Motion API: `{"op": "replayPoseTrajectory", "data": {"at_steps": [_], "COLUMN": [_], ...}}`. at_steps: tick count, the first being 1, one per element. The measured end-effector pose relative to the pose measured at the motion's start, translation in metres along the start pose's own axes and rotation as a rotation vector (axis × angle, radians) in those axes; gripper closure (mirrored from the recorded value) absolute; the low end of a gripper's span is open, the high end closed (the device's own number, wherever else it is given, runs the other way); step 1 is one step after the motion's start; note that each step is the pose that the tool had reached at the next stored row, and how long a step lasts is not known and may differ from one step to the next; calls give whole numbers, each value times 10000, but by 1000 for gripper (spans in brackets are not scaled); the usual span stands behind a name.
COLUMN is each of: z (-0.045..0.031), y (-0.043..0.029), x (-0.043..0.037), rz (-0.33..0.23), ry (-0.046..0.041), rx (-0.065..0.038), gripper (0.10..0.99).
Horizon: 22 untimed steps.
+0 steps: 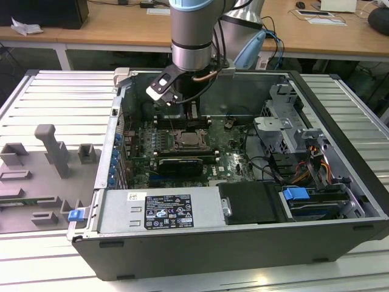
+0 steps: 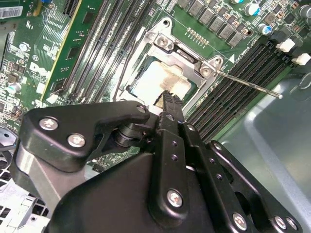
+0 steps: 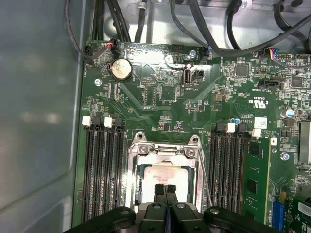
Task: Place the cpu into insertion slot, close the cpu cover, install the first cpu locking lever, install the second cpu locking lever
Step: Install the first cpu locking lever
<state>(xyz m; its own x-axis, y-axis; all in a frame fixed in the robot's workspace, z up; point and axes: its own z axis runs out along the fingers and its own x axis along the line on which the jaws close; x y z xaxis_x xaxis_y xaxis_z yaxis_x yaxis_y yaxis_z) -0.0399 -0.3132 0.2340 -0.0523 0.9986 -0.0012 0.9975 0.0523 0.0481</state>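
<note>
Hovering over the cpu (image 3: 163, 174) seated mid-motherboard (image 3: 146, 102), the end effector (image 3: 165, 188) had its fingers (image 3: 159, 191) pinched together on nothing, looked like for pressing the cpu cover (image 3: 133, 167) down, not grabbing.

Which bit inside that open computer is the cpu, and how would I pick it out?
Start at the open computer case and find the green motherboard inside. Near its middle, between banks of long black slots, sits the cpu cover, a square silver frame. The cpu is the flat, dull silvery-beige square showing through that frame's open centre.
</note>
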Motion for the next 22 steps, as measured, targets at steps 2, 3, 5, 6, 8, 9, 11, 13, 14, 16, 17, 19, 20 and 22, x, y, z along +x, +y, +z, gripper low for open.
{"op": "replayPoseTrajectory", "data": {"at_steps": [2,3,5,6,8,9,11,13,14,16,17,19,20,22], "z": [-36,-71,-132,-157,-226,-252,-320,-377,-394,-411,-411,-413,-413,-413], "y": [2,4,6,8,11,12,15,18,19,20,20,20,20,20], "x": [0,0,0,0,0,0,0,0,0,0,0,0,0,0], "rz": [-1,0,3,4,14,23,63,92,107,122,104,-59,-171,-416], "ry": [-7,-10,-14,-15,-16,-16,-18,-20,-20,-19,-18,-13,-10,-3], "rx": [0,1,1,1,0,0,1,1,1,-1,-1,0,0,0], "gripper": [984,984,984,984,984,984,984,984,984,984,984,984,984,984]}}
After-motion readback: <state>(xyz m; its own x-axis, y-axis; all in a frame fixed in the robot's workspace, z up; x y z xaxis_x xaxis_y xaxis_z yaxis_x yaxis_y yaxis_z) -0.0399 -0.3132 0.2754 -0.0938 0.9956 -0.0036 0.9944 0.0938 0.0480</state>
